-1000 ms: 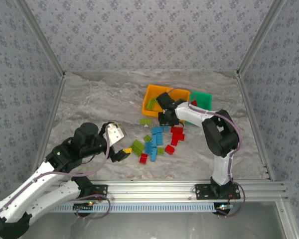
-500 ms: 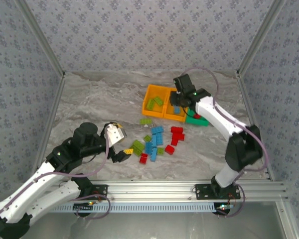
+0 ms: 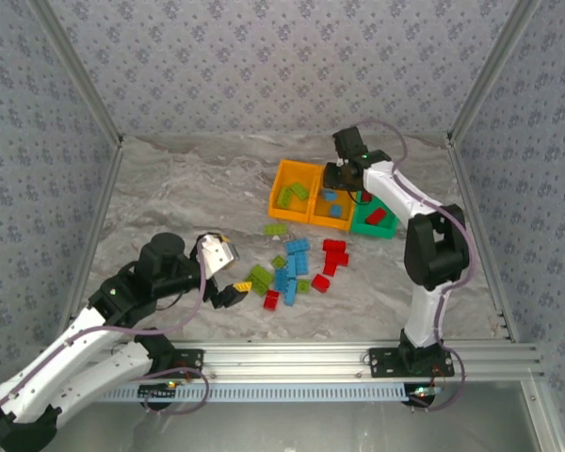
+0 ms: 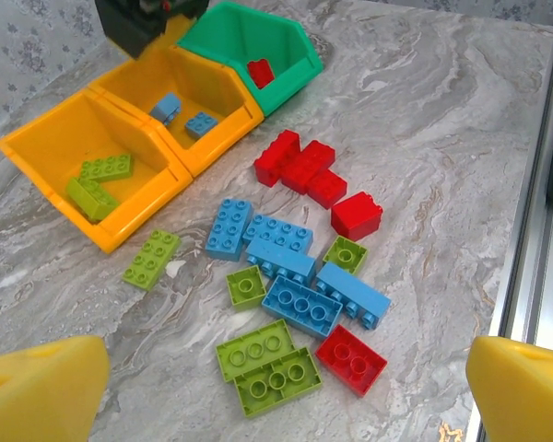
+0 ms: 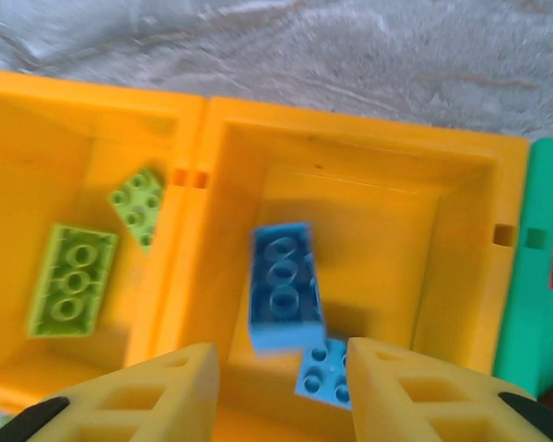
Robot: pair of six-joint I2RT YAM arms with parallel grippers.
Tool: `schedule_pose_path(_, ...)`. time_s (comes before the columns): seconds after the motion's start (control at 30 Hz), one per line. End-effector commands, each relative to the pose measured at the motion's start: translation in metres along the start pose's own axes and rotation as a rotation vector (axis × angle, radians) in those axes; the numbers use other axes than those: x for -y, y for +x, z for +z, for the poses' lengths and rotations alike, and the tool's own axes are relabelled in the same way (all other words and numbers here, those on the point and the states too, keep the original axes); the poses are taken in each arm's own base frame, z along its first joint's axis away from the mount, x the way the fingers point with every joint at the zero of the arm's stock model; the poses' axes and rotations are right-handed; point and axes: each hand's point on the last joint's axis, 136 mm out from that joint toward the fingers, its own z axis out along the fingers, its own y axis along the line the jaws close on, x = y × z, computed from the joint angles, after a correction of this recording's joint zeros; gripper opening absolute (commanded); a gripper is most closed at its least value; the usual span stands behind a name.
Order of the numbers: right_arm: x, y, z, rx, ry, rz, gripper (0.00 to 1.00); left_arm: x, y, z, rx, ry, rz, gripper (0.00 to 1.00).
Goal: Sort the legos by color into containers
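right wrist view: right gripper (image 5: 281,368) jaws parted, gripping nothing, over middle orange bin (image 5: 461,239); blue brick (image 5: 284,287) is blurred, likely mid-drop onto second blue brick (image 5: 327,379) at its 5 o'clock. risk: it bounces off and hops the wall into green bin (image 5: 516,276) at 3 o'clock or left orange bin (image 5: 18,138) at 9. left gripper (image 4: 284,387) spread wide, empty, above loose legos (image 4: 300,304); a careless descent could scatter them
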Motion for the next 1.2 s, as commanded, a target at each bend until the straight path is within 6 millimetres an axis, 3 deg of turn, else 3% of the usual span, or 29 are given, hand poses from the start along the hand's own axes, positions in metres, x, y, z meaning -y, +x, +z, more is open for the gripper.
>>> schedule_pose_path(0.0,-0.003,-0.003,-0.057,0.050,-0.027,-0.022,0.45,-0.005,-0.007,0.002,0.017,-0.016,-0.016,0.99)
schedule_pose_path(0.1,-0.003,0.017,-0.097,0.074,-0.043,-0.045,0.48,-0.006,-0.008,0.003,0.007,-0.015,-0.021,0.99)
schedule_pose_path(0.2,0.003,0.058,-0.122,0.083,-0.030,-0.056,0.57,-0.007,-0.007,0.001,0.005,-0.028,-0.017,0.99)
schedule_pose_path(0.27,0.011,0.091,-0.126,0.073,-0.004,-0.044,0.66,-0.007,-0.004,0.002,-0.001,-0.026,-0.014,0.99)
schedule_pose_path(0.33,0.013,0.120,-0.123,0.064,-0.014,-0.026,0.84,-0.006,-0.003,0.004,-0.009,-0.008,-0.008,0.99)
schedule_pose_path(0.4,0.008,0.141,-0.116,0.036,-0.042,-0.010,1.00,0.000,-0.003,0.008,-0.015,0.037,-0.003,0.99)
schedule_pose_path(0.57,0.005,0.165,-0.076,-0.054,-0.012,-0.013,1.00,0.015,-0.009,0.014,0.007,0.141,-0.022,0.99)
schedule_pose_path(0.73,0.016,0.168,-0.028,-0.117,0.097,-0.029,1.00,0.014,-0.004,0.015,-0.009,0.130,-0.044,0.99)
schedule_pose_path(0.97,0.011,0.173,0.015,-0.206,0.131,0.021,1.00,0.007,-0.002,0.014,-0.017,0.085,-0.042,0.99)
schedule_pose_path(1.07,0.012,0.178,0.026,-0.222,0.136,0.042,0.93,0.007,-0.002,0.015,-0.018,0.084,-0.046,0.99)
schedule_pose_path(1.17,0.014,0.181,0.034,-0.238,0.133,0.058,0.77,0.007,-0.002,0.015,-0.018,0.087,-0.047,0.99)
